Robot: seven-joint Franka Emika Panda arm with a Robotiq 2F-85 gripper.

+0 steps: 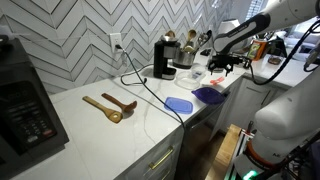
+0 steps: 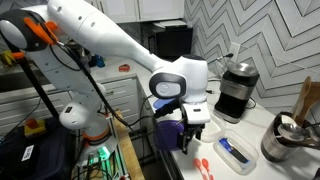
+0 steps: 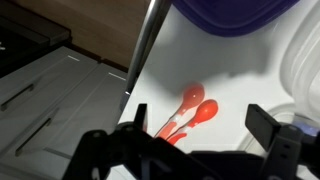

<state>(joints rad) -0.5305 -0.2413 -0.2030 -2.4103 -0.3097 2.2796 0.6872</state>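
Lying below gripper [image 3: 198, 140]: red spoons [image 3: 190, 110]

In the wrist view, cropped by the top edge: a purple bowl [image 3: 225, 10]; cropped by the right edge: a white container [image 3: 305, 60]. Dark and blurred along the bottom: the hand [image 3: 197, 140], its palm out of frame. Partly hidden behind it: the handles of two red spoons [image 3: 192, 108]. In an exterior view, too small to make out under the hand [image 1: 222, 66]: those same spoons. Cut by the lower edge: the bench [image 2: 252, 172].

Glossy red plastic spoons [image 3: 190, 108] — smooth, matt white countertop [image 3: 225, 60].
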